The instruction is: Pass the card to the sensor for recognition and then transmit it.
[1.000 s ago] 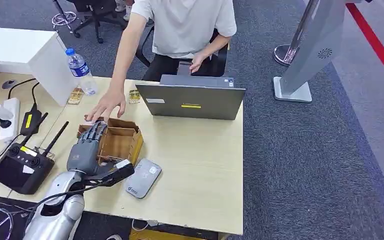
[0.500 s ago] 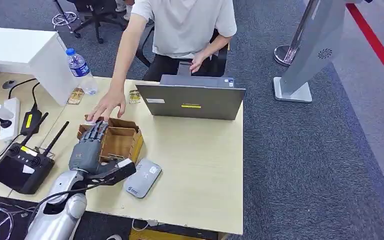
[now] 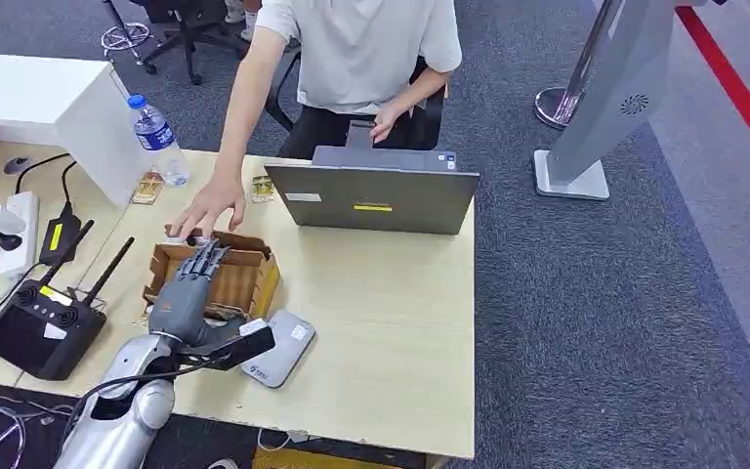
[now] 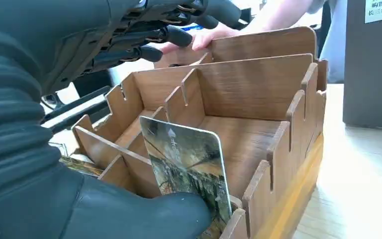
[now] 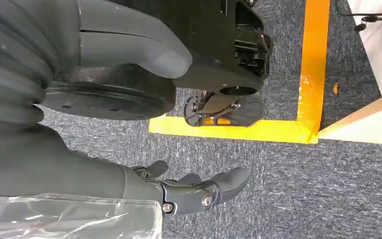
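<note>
Head view: the left hand (image 3: 187, 293) is stretched over the wooden divider box (image 3: 254, 278) at the near left of the tabletop (image 3: 391, 322), fingers extended toward the far side. The box's contents are hidden there by the hand. A grey sensor (image 3: 281, 349) lies flat just right of the box's near corner. A person's hand (image 3: 205, 207) rests at the far edge of the box. A laptop (image 3: 371, 195) stands farther off; a black remote controller (image 3: 39, 322) sits to the left and a water bottle (image 3: 156, 137) at far left.

Left wrist view: the card (image 4: 191, 172) is seen upright, slightly tilted, in a near compartment of the box (image 4: 258, 99). Its face is printed in dark, mottled greens and browns, with a pale edge and rounded corners. The thumb (image 4: 144, 216) lies against the card's lower part; the fingers (image 4: 179, 35) are spread above the box, clear of the card. The card is not pinched.

Right wrist view: the right hand (image 5: 189, 191) hangs over grey carpet beside yellow floor tape (image 5: 308, 74), fingers loosely extended, holding nothing.
</note>
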